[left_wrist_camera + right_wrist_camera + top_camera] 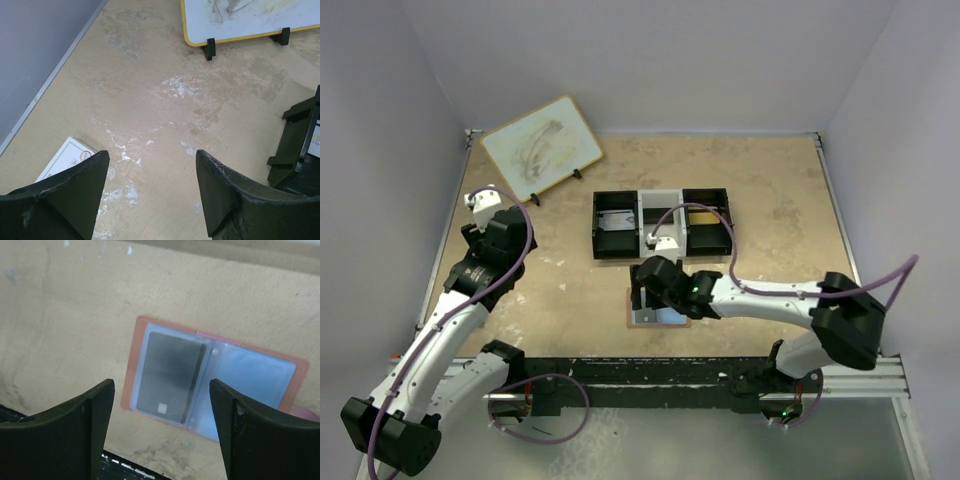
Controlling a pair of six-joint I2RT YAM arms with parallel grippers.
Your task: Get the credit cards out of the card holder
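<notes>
My right gripper [161, 390] hung open over the card holder [131, 365], its credit card [170, 375] lengthwise between the jaws. Left gripper [152, 160]: open, well apart.

Yellow-rimmed white board [541, 147] is propped on two black feet, far left. Black-white-black tray [616, 253] is set on tan table [780, 200], well apart.

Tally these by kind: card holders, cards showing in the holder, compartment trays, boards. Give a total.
card holder, lying open: 1
dark card, in the holder's left sleeve: 1
three-compartment tray: 1
white board: 1
Total: 4
</notes>
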